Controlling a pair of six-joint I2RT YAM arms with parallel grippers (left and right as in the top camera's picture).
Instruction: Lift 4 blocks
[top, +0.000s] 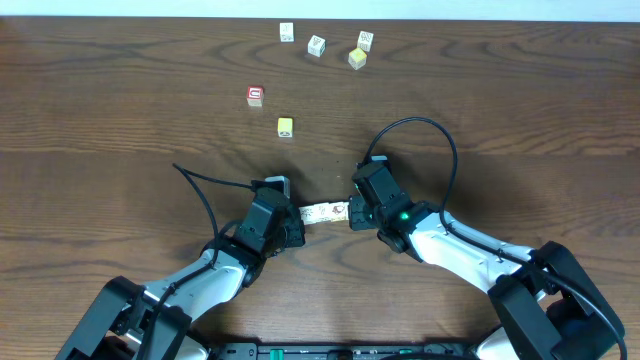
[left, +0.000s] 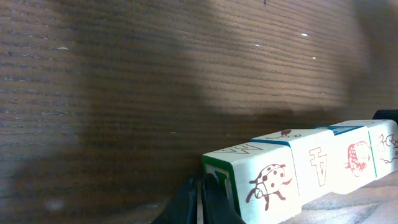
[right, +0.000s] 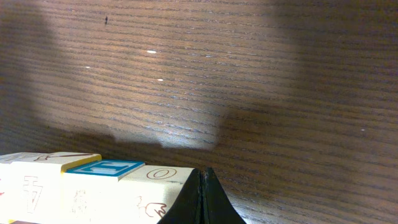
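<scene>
Your row of four blocks (top: 325, 212) lies end to end in the near middle of the desk (top: 120, 110). It runs left to right and is caught between the two arms. At its left end the left gripper (left: 198, 200) has its fingers pressed together with nothing between them. Its closed tip butts against the ladybug block (left: 266, 183), the first of the row. At the right end the right gripper (right: 202, 198) is likewise pinched tight on itself, its tip against the last block. One place further along you can see the blue-topped block (right: 104, 168). The row is squeezed from both ends, not taken between either gripper's fingers. A shadow falls on the wood beside the row in both wrist views, but you cannot tell from them whether the blocks are clear of the desk.

Farther out, a yellow cube (top: 285, 126) lies beyond the row, and a red cube (top: 255, 95) sits past it, a little to the left. Toward the far edge are three white cubes (top: 316, 45), well apart from the row. A second yellow cube (top: 357, 58) sits just beside the rightmost of them.
</scene>
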